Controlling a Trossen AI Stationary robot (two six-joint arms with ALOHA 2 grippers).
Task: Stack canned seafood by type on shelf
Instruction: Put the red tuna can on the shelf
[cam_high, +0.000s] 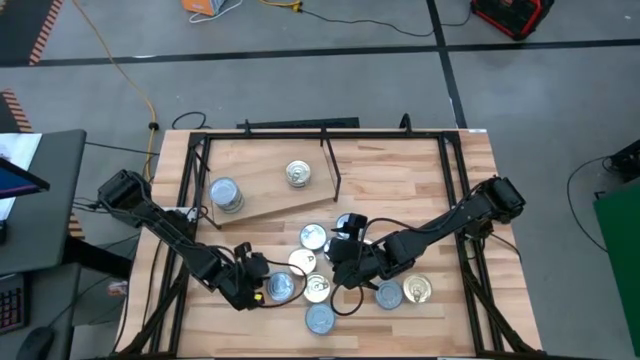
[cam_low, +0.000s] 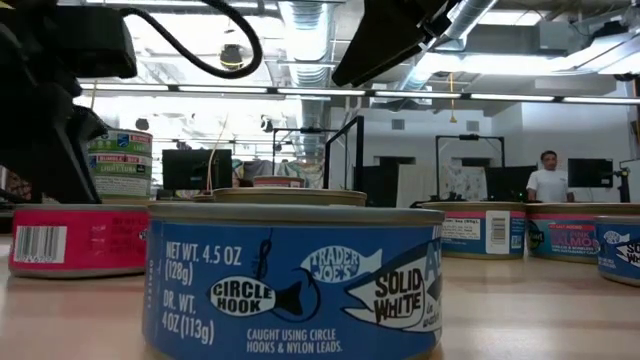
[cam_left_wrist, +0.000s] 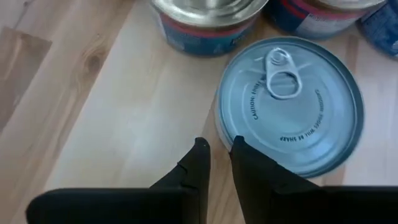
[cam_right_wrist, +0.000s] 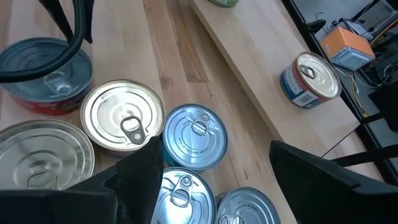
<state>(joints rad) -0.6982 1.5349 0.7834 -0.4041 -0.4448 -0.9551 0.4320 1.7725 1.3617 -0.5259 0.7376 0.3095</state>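
Left gripper (cam_high: 262, 290) nearly closed beside a silver-lidded tin (cam_high: 283, 288), holding nothing, right gripper (cam_high: 342, 262) spread wide above the tins, shelf (cam_high: 268, 192) far left

This is looking like a robotics lab or industrial test space rather than a home or shop. A grey concrete floor (cam_high: 300, 60) marked with taped lines is surrounding the butcher-block wooden table (cam_high: 400, 170), with a yellow cable (cam_high: 128, 72) trailing across it. In the low view, exposed silver ceiling ducts (cam_low: 305, 30) and strip lights are running overhead, dark monitors (cam_low: 190, 170) are sitting on benches, and a person in a white shirt (cam_low: 548, 180) is standing far behind.
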